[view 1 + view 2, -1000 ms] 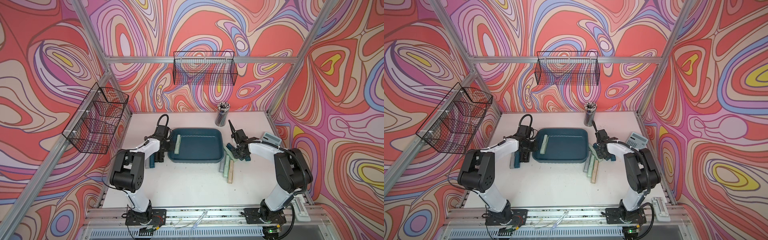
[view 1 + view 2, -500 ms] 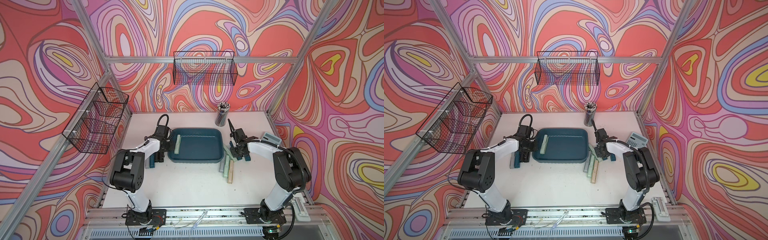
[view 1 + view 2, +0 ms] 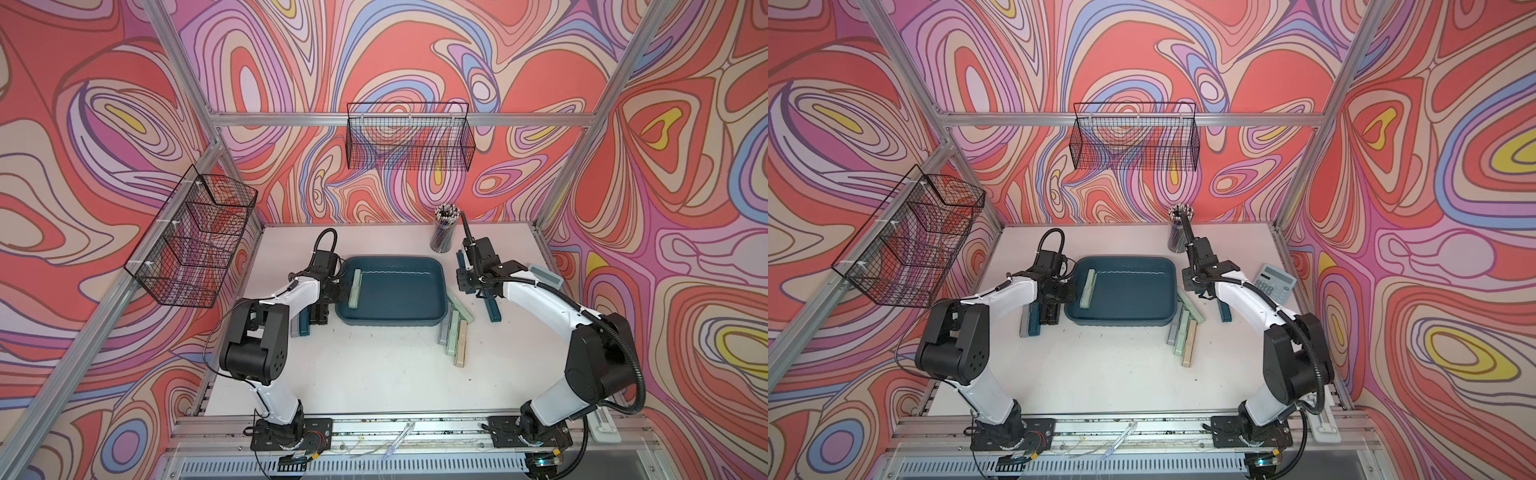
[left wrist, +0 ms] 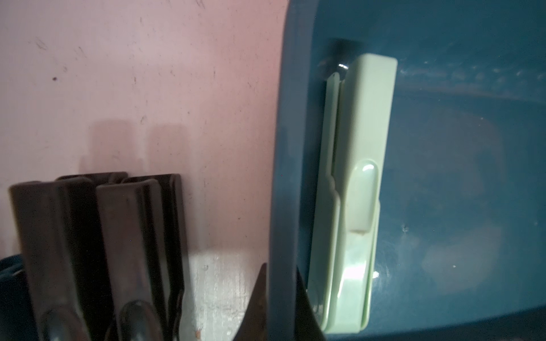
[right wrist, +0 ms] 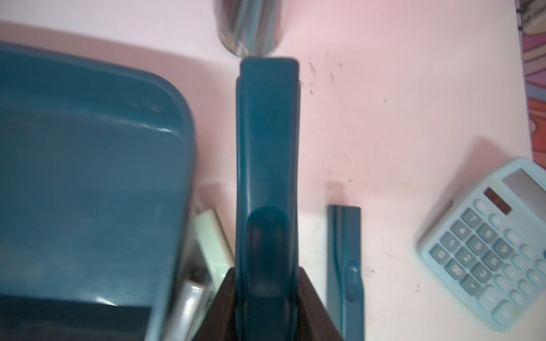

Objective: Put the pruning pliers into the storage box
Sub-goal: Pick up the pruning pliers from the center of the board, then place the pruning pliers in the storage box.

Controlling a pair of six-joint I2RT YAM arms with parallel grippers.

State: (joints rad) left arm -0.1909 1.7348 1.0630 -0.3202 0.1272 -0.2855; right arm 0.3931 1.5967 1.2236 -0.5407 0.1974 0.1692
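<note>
The storage box (image 3: 395, 322) is a dark teal tray at the table's middle. One mint pruning pliers (image 3: 355, 289) lies inside along its left wall (image 4: 354, 206). My left gripper (image 3: 338, 291) is shut on the box's left rim (image 4: 289, 147), one jaw on each side of it. My right gripper (image 3: 463, 278) hovers just right of the box, shut on a teal-blue pruning pliers (image 5: 266, 147) that sticks out toward the pencil cup. Another teal pliers (image 5: 344, 265) lies flat on the table beside it. Grey, mint and beige pliers (image 3: 453, 332) lie off the box's front right corner.
More pliers, grey, teal and black (image 3: 305, 324), lie under my left forearm. A pale calculator (image 3: 544, 276) sits at the right edge and a pencil cup (image 3: 442, 232) stands behind the box. Wire baskets (image 3: 409, 141) (image 3: 195, 241) hang on the back and left walls.
My right gripper has closed on the teal-blue pliers and shifted a little toward the back and the box. The left arm has not moved.
</note>
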